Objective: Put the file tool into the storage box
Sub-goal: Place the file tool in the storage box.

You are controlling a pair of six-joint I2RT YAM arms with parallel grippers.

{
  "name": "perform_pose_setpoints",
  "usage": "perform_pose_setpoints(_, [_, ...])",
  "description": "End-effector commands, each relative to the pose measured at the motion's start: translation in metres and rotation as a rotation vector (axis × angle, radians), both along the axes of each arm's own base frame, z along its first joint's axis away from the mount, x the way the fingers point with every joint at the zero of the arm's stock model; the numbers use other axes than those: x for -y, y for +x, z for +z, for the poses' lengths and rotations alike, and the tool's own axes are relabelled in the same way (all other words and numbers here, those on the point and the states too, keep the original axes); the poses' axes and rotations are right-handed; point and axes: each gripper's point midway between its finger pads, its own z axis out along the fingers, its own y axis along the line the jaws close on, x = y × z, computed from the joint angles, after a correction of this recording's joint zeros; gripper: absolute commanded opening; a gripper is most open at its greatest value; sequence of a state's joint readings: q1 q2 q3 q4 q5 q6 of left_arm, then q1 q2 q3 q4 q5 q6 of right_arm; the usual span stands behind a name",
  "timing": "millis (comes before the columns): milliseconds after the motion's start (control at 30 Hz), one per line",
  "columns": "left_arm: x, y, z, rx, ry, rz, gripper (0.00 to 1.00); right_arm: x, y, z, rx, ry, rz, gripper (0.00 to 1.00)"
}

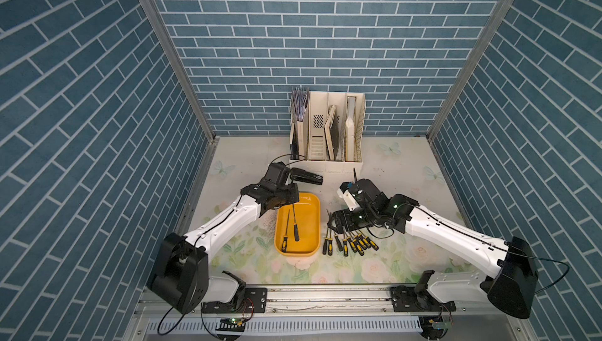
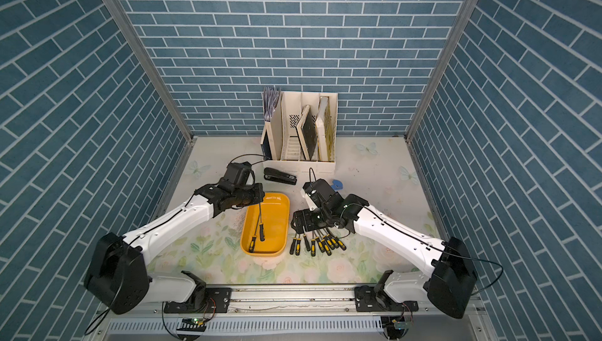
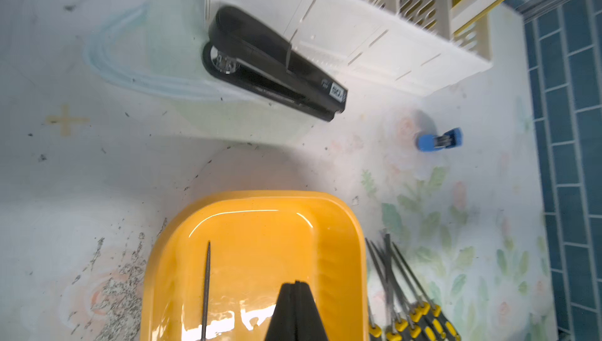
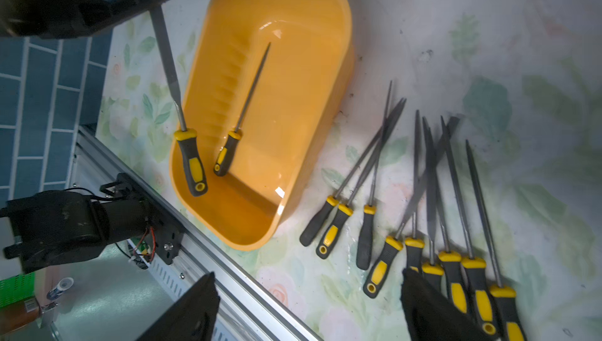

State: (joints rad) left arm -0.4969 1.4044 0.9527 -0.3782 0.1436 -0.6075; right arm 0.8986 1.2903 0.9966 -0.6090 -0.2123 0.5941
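the left gripper [image 1: 292, 201] is pinched tight on the bare blade end of a file [image 1: 295, 222], so the tool hangs nearly upright with its black-and-yellow handle down over the storage box [image 1: 309, 225]; gripping the thin metal tip looks like a way to let the heavier handle lead into the tray, and the handle still hangs clearly above the box floor, around rim height. a second file [image 1: 286, 230] lies flat in the box just beside it, so in my judgement the hanging one has to settle alongside it rather than across it. the right gripper [image 1: 332, 222] stands wide open and empty, low over the blade ends of the loose files [image 1: 350, 243] fanned on the table [image 1: 391, 173] just beside the box, likely placed to take the next one; their blades cross and overlap, which could make a clean single pick awkward. a black stapler [image 1: 306, 178] lies beyond the far end of the box, near the left wrist, a white magazine rack [image 1: 325, 134] stands behind it, and a small blue object [image 2: 337, 185] sits behind the right arm; none of these blocks the drop into the box
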Motion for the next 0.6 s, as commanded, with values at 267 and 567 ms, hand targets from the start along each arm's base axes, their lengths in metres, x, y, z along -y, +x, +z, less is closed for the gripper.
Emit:
perform_pose_setpoints(267, [-0.008,-0.014,-0.067,-0.095,0.117,-0.047,0.0,0.036,-0.017,-0.061,-0.08,-0.162,-0.012,0.85])
perform_pose_setpoints(567, [-0.014,-0.024,-0.09,-0.148,0.183,-0.039,0.2,0.038,-0.027,-0.083,-0.14,-0.173,-0.004,0.66])
